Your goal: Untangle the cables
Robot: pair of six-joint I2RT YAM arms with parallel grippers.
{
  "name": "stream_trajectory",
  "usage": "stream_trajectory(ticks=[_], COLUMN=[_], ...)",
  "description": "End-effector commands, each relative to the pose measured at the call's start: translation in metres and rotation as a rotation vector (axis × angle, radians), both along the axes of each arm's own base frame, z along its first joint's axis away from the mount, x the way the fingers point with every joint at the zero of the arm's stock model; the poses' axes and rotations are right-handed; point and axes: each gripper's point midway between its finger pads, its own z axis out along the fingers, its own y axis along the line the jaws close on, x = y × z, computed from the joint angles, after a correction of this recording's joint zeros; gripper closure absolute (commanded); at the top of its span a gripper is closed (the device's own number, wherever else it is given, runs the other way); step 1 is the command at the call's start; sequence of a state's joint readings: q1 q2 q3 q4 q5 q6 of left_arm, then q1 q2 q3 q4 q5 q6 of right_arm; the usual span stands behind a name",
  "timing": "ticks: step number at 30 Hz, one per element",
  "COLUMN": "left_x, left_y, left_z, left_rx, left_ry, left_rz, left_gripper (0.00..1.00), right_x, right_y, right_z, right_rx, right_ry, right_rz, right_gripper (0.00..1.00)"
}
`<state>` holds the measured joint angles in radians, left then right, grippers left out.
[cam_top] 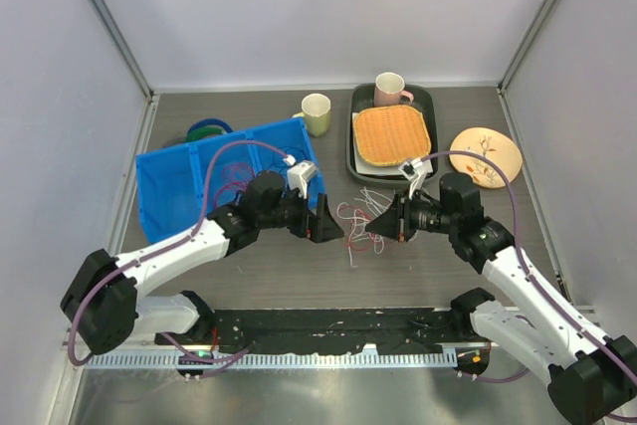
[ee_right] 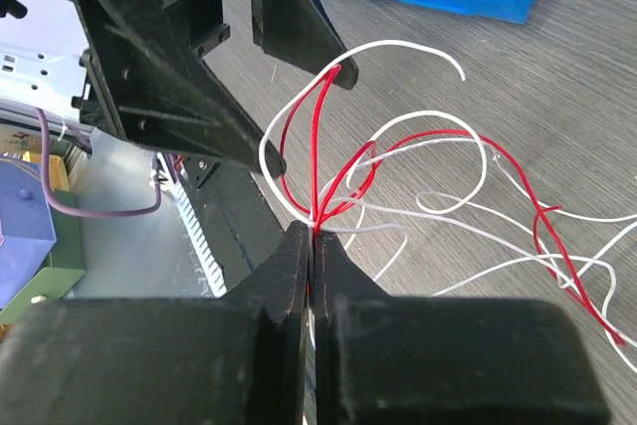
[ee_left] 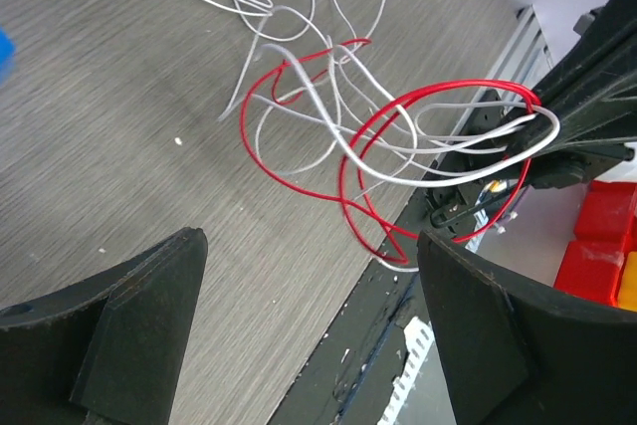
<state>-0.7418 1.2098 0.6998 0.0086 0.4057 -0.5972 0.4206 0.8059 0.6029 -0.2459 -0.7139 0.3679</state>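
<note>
The cables (cam_top: 358,217) are pinched in the closed right gripper (ee_right: 313,242) and are held just ahead of the wide-open left gripper (ee_left: 311,241)

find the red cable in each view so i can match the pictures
Top external: the red cable sits mid-picture, in the tangle between the two arms.
Left wrist: the red cable loops centre-right, above the open fingers.
Right wrist: the red cable rises from the shut fingers at centre.
Shared landmark: the right gripper, pinching the red cable.
</note>
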Motion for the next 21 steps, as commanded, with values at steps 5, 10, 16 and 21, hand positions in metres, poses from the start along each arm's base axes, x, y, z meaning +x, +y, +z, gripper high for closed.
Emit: stream_trajectory(ticks=[5,10,16,21], left_x=[0.006,0.02,0.033,0.031], left_y=[-0.037,-0.03,-0.01,-0.004], left_z=[0.021,0.009,0.014,0.02], left_rx=[-0.053,0.022,0.067,0.073], left_ry=[-0.061,-0.041,-0.073,-0.082], left_rz=[-0.057,0.033,0.166,0.176], left_gripper=[0.25,1.0,1.0,1.0], right_x=[0.018,0.034,0.056,0.056], right_y=[-0.001,-0.014,-0.056,-0.051], right_z=[0.014,0.013,-0.034,-0.028], right_rx=[0.001,-0.021,-0.238,-0.199], right_ry=[-0.074,-0.078,-0.014,-0.046], right_rz=[-0.064,-0.204,-0.451,-0.434], right_gripper=[0.99,0.99,0.38,0.3])
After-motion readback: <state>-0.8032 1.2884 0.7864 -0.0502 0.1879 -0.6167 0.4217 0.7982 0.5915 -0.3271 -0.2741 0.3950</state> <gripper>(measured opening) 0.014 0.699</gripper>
